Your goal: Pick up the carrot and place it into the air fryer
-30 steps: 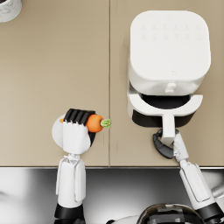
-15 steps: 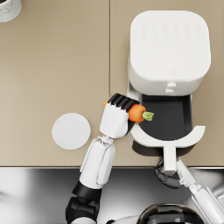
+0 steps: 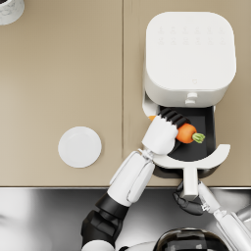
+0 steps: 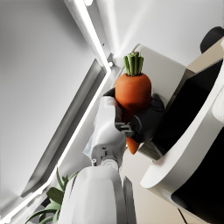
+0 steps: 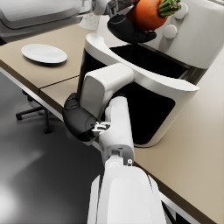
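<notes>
head view: i have the left hand [image 3: 164,128] clamped around the carrot [image 3: 185,133], hanging over the open drawer [image 3: 206,125] of the air fryer [image 3: 188,54], ready to drop; its long axis runs across the drawer, green top toward my right; the right hand [image 3: 188,201] grips the drawer handle [image 3: 188,180], i judge to keep it pulled out; a white plate [image 3: 80,146] sits on the desk [image 3: 59,73]; left wrist view: leaves lead away from the forearm; right wrist view: carrot above the basket rim.
</notes>
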Tool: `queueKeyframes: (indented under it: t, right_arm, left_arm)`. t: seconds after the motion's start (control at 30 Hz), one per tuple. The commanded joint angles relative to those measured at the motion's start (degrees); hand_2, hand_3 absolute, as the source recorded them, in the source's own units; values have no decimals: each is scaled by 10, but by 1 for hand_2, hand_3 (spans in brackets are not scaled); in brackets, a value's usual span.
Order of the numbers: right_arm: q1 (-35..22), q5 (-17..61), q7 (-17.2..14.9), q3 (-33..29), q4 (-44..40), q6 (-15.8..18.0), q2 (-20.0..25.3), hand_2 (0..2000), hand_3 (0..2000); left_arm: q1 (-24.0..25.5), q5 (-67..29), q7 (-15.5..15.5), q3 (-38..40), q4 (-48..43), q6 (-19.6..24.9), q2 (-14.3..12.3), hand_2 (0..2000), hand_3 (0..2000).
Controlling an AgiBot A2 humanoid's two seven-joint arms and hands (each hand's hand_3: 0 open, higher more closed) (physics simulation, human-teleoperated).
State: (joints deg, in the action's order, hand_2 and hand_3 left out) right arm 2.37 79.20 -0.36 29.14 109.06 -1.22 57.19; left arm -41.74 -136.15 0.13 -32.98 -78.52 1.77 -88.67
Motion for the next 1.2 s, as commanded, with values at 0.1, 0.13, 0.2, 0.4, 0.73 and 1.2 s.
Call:
queueKeyframes:
  t: [0.1,0.13,0.2,0.4,0.73,1.2]
  right_arm:
    - [0,0,0,0,0,0,0,2000,2000]
    - [0,0,0,0,0,0,0,2000,2000]
    - [0,0,0,0,0,0,0,2000,2000]
    - [1,0,0,0,0,4,-1,2000,2000]
    - [-51,0,0,6,46,19,107,2000,2000]
    - [-212,1,-11,-146,-175,102,272,2000,2000]
  left_arm:
    - [-30,0,0,-59,13,-3,16,639,1673]
    - [-26,0,0,-57,13,-7,17,0,1347]
    - [-20,0,-1,-51,14,-6,18,0,693]
    - [79,0,-4,74,-104,-31,82,0,0]
    - [301,0,-2,398,-289,-21,93,0,0]
    - [252,0,-1,451,-272,-18,115,0,0]
